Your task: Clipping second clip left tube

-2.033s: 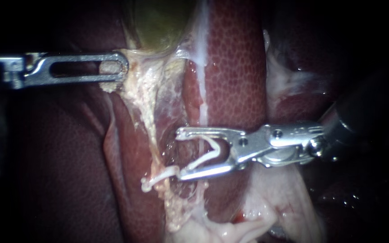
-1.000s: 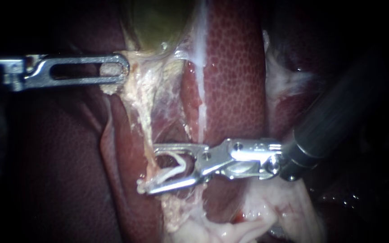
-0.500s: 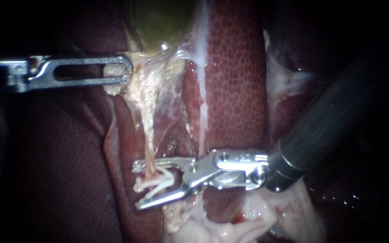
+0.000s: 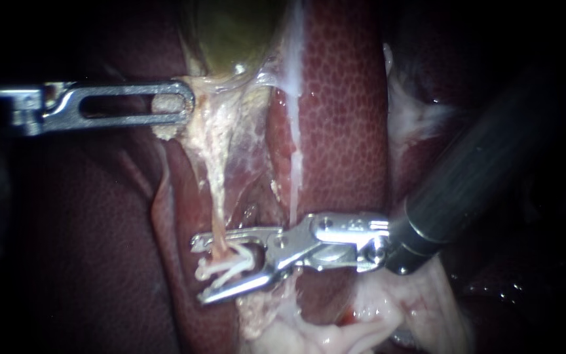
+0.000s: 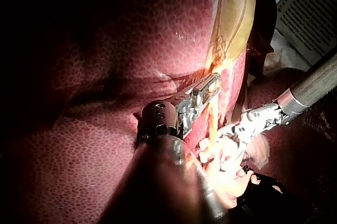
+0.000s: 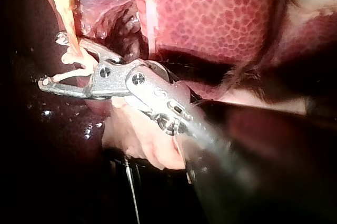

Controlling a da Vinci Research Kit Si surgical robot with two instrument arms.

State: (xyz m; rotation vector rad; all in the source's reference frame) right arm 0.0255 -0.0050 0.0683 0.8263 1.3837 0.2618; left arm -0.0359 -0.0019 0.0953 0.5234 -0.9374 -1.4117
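Nearest, my right instrument (image 4: 198,271) comes in from 3 o'clock of the endoscope view. Its dark shaft slopes down to silver jaws that end at about 7 o'clock from centre. Both jaws bear on a white clip (image 4: 227,265) held between them, though their tips stand apart. I cannot tell whether the clip is fully pressed closed. The left tube (image 4: 216,210), a pale tan strand, runs down from 12 o'clock, passes the upper jaw and enters the clip. Just beside it, toward 3 o'clock, a thin white strand (image 4: 294,170) hangs down to the jaws' hinge. Farther back, my left instrument (image 4: 181,105) enters from 9 o'clock. Its slotted jaws are closed on pale tissue (image 4: 214,124) at about 11 o'clock, under the gallbladder (image 4: 230,33). The greenish gallbladder sits at 12 o'clock, with the mottled red liver (image 4: 342,98) at 1 o'clock.
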